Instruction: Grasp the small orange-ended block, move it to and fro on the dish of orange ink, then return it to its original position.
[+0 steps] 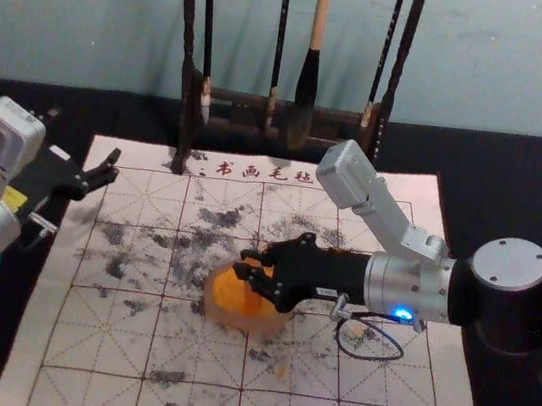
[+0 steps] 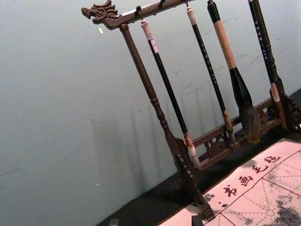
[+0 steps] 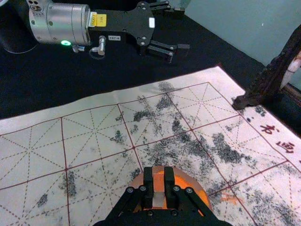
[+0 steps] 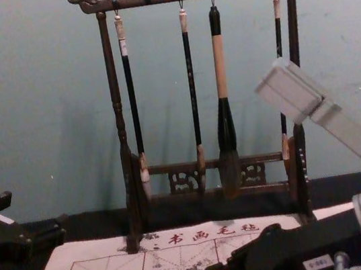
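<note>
- Evidently, the right gripper point(image 3: 158, 177) has its fingers closed on the small block point(image 3: 159, 197), over the dish point(image 1: 234, 321) of orange ink; whether block meets ink cannot be told;
- the block looks light and stiff, hardly fragile; its pale upper part is the place to hold, the orange end being likely wet and slippery;
- the dish may slide under a hard push; light strokes should suit it;
- the left gripper point(image 3: 181, 28) idles by the mat's point(image 1: 41, 332) left edge, fingers apart.

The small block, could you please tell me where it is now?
In the right wrist view, the block is gripped by the right tool, over the orange ink dish on the mat.
</note>
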Controlling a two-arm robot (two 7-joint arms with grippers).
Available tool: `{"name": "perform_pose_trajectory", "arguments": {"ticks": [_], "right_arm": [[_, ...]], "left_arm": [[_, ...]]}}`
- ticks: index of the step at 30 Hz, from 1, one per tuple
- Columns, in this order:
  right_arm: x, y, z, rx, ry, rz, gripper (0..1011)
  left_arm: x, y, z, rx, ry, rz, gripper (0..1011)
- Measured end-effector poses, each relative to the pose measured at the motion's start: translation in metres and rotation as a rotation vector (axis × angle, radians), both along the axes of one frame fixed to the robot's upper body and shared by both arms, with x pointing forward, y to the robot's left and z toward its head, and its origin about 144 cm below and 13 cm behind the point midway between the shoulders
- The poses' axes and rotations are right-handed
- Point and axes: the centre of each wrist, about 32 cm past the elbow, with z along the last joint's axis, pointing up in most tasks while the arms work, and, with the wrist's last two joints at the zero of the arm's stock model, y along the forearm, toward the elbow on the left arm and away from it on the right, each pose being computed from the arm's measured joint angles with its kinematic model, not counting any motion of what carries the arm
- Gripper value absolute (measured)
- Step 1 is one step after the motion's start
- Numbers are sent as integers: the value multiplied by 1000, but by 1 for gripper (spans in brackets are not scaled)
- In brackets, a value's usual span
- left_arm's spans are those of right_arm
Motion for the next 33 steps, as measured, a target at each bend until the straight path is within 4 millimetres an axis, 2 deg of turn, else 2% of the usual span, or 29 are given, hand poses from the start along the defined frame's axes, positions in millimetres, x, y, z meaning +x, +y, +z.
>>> {"name": "perform_pose_trajectory", "arguments": {"ticks": [11,33], "right_arm": [[7,10,0,15,2,-5,126],[12,14,-8,57,-21,-27,126]], "left_arm": [[0,0,0,0,0,0,1001],[0,0,0,0,0,0,1001]]}}
